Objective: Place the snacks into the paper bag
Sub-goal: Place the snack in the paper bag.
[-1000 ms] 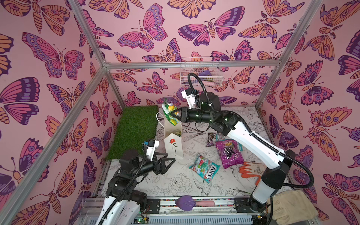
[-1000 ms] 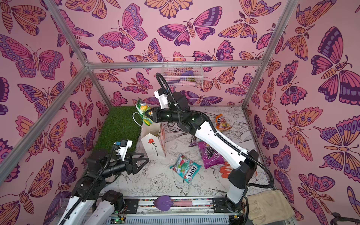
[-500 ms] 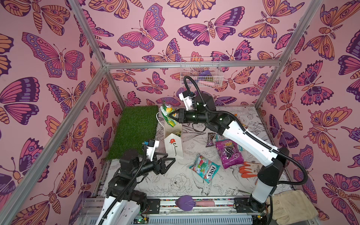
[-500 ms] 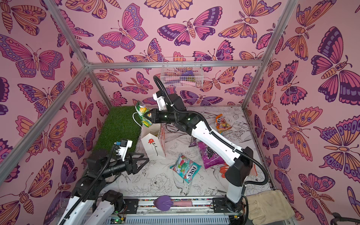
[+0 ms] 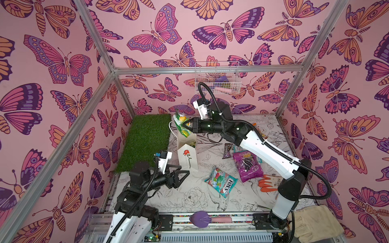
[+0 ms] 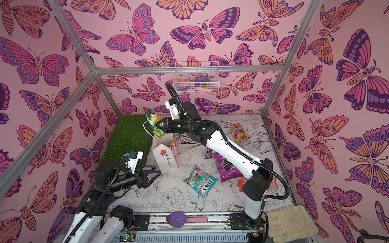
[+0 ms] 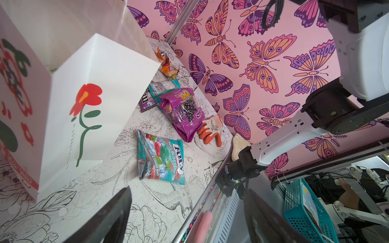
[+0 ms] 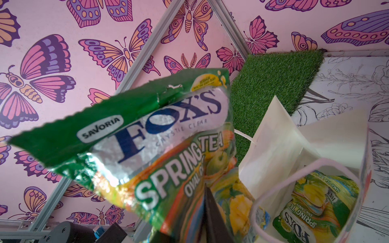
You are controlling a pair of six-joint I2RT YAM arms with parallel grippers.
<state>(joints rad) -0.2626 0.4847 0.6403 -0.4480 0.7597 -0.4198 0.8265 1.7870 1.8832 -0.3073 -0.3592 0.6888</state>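
While left jaws gape, right jaws clamp a packet (image 5: 180, 121); right wrist reveals another (image 8: 315, 202) in the bag (image 8: 280, 143)

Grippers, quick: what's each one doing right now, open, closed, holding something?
Left gripper: open, holding nothing.
Right gripper: shut on the green-yellow FOX'S packet, above the paper bag.

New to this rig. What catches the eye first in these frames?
The pink butterfly walls all round the cell hit first. Then the right arm, its jaws shut on a green FOX'S packet just above the rim of the open paper bag, with a like packet already inside. A teal packet and a purple bag lie on the table, on the robot's right of the bag.
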